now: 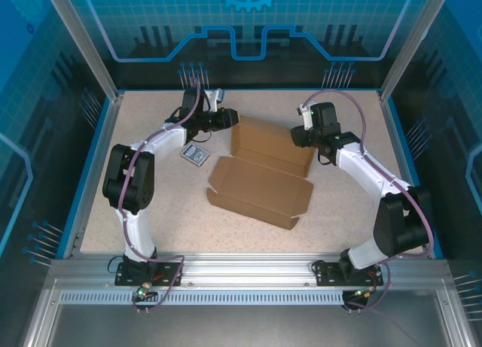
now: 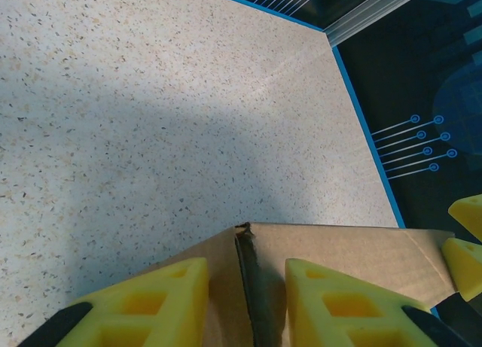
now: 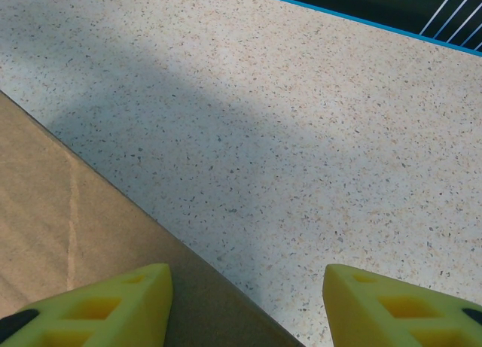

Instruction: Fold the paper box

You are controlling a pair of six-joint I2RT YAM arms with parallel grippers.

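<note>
The box point(image 1: 260, 178) is plain brown cardboard, matt, with one ragged cut edge. The table point(image 1: 181, 219) looks smooth and speckled like stone. The fingers point(image 2: 151, 302) are matt yellow plastic. The near rail point(image 1: 248, 275) is dull grey metal.

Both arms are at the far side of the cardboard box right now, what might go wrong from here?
The left gripper straddles a raised corner seam of the paper box; squeezing there may crush or tear it. The right gripper is open, one finger over the cardboard, holding nothing, so the box might slide, perhaps into the small card.
</note>
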